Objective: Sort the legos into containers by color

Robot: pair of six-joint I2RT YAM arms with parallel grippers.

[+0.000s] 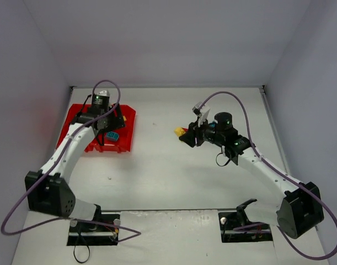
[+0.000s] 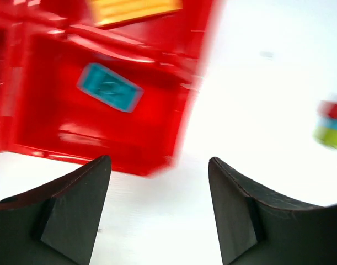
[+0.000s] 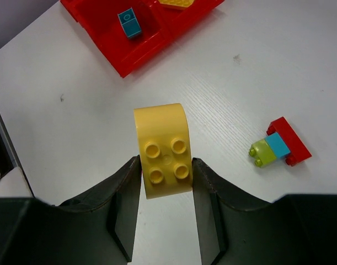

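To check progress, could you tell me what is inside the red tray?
A teal brick in one compartment, a yellow piece in the next; the left arm largely hides the rest.

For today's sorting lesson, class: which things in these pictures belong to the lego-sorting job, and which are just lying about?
Job: red tray; teal lego and yellow piece inside it; rounded yellow lego held in the right gripper; joined red, teal and lime legos on the table.
Lying about: purple cables; dark specks.
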